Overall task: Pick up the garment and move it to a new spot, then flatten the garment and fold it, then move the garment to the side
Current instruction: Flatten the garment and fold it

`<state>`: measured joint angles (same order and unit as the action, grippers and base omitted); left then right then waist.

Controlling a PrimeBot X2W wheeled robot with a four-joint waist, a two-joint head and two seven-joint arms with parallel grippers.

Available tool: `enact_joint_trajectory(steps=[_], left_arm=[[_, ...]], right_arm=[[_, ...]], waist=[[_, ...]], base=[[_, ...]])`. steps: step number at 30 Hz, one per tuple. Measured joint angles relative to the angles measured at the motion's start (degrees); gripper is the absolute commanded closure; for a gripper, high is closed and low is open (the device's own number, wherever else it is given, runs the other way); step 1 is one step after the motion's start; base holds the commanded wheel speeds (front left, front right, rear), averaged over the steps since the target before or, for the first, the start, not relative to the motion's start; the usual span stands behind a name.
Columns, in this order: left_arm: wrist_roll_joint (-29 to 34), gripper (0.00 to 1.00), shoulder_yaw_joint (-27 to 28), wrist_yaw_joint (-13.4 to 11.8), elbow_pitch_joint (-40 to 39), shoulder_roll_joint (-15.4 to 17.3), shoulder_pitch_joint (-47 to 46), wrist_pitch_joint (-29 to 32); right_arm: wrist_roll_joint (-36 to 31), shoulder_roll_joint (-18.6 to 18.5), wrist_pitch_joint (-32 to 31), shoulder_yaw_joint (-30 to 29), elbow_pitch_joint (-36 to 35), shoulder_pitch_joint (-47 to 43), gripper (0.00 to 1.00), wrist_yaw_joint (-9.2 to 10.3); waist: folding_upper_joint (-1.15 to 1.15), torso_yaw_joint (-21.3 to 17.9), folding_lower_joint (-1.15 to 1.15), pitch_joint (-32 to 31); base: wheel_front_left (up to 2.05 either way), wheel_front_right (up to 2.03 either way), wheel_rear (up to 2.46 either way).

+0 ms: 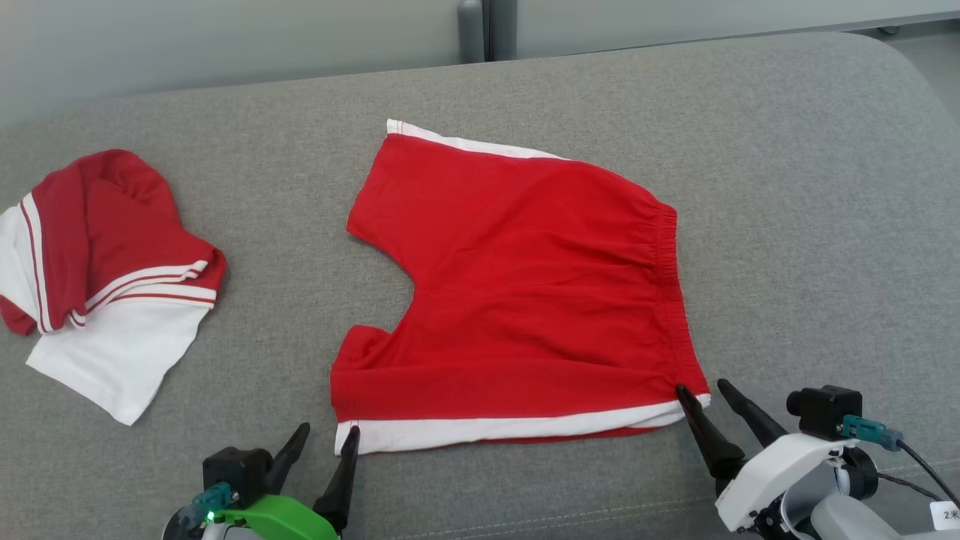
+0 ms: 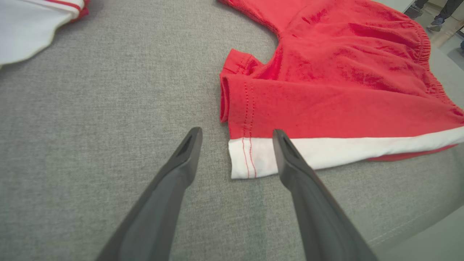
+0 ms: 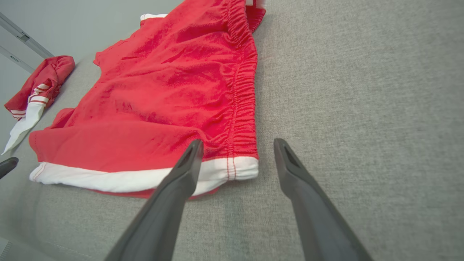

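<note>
Shorts (image 1: 517, 285): red, white-trimmed, flat on the cushion (image 1: 810, 225), waistband toward 3 o'clock.
Left gripper (image 1: 328, 429): spread, empty, at their 7 o'clock corner.
Right gripper (image 1: 703, 386): spread, empty, at their 5 o'clock corner.
Second garment (image 1: 105, 277): bunched at 9 o'clock.

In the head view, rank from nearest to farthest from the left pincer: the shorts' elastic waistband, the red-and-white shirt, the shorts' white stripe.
1. The white stripe, beside the left pincer, on the shorts' near edge.
2. The red-and-white shirt, off to the left.
3. The elastic waistband, on the shorts' right side.
</note>
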<state>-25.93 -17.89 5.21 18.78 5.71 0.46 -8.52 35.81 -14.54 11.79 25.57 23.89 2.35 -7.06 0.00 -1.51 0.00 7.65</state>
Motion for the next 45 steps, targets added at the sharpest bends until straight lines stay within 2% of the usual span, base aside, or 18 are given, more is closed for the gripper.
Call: enact_joint_trajectory(steps=[7,16,17,18,19,20,21,22,23,24,25,37,45], left_arm=[[0.15,0.00,-1.43,0.41,1.89,-0.31,-1.81,1.72],[0.99,0.00,-2.52,0.66,4.99,-0.54,-3.54,3.31],[0.99,0.04,-2.60,0.67,5.12,-0.54,-3.70,3.54],[0.99,0.16,-2.68,0.76,5.24,-0.54,-3.85,3.60],[0.99,0.40,-2.75,0.77,5.37,-0.55,-4.02,3.65],[0.98,0.61,-2.81,0.78,5.52,-0.55,-4.11,3.71],[0.97,0.78,-2.86,0.81,5.73,-0.56,-4.21,3.77],[0.97,1.00,-2.89,0.81,5.98,-0.56,-4.33,3.77],[0.93,1.00,-2.89,0.81,6.17,-0.56,-4.42,3.77],[0.86,1.00,-2.92,0.83,6.38,-0.57,-4.56,3.78],[0.80,1.00,-3.03,0.87,6.53,-0.59,-4.74,3.79],[-0.82,1.00,-2.87,1.34,6.14,-0.38,-5.13,3.42],[-2.13,1.00,-2.59,1.41,3.04,1.12,-4.72,2.87]], right_arm=[[0.66,0.15,-0.32,1.70,2.08,2.94,0.00,0.00],[3.36,0.19,-1.27,7.24,3.19,4.89,0.00,0.00],[3.63,0.14,-1.27,7.69,3.35,5.23,0.00,0.00],[3.70,0.10,-1.27,8.02,3.44,5.53,0.00,0.00],[3.96,0.09,-1.27,8.28,3.53,5.73,0.00,0.00],[4.30,0.08,-1.26,8.47,3.66,5.81,0.11,0.00],[4.72,0.02,-1.25,8.67,3.82,5.88,0.38,0.00],[5.16,-0.03,-1.25,8.84,3.98,5.99,0.53,0.00],[5.52,-0.12,-1.25,9.04,4.14,6.15,0.67,0.00],[5.78,-0.20,-1.25,9.33,4.33,6.39,0.88,0.00],[6.01,-0.32,-1.24,9.60,4.39,6.60,1.00,0.00],[10.42,-1.90,-0.04,10.81,4.04,7.57,1.00,-0.01],[14.04,-3.96,0.10,14.39,1.53,7.05,1.00,0.00]], waist=[[0.00,0.43,0.00,1.46],[0.00,0.63,0.00,2.18],[0.00,0.61,0.00,2.22],[0.00,0.59,0.00,2.25],[0.00,0.58,0.00,2.28],[0.00,0.57,0.00,2.29],[0.00,0.56,0.00,2.30],[0.00,0.56,0.00,2.29],[0.00,0.57,0.00,2.29],[0.00,0.58,0.00,2.27],[0.00,0.58,0.00,2.25],[0.00,0.62,0.00,1.48],[0.00,0.50,0.00,0.62]], base=[[0.00,0.00,0.00],[0.00,0.00,0.00],[0.00,0.00,0.00],[0.00,0.00,0.00],[0.00,0.00,0.00],[0.00,0.00,0.00],[0.00,0.00,0.00],[0.00,0.00,0.00],[0.00,0.00,0.00],[0.00,0.00,0.00],[0.00,0.00,0.00],[0.00,0.00,0.00],[0.00,0.00,0.00]])
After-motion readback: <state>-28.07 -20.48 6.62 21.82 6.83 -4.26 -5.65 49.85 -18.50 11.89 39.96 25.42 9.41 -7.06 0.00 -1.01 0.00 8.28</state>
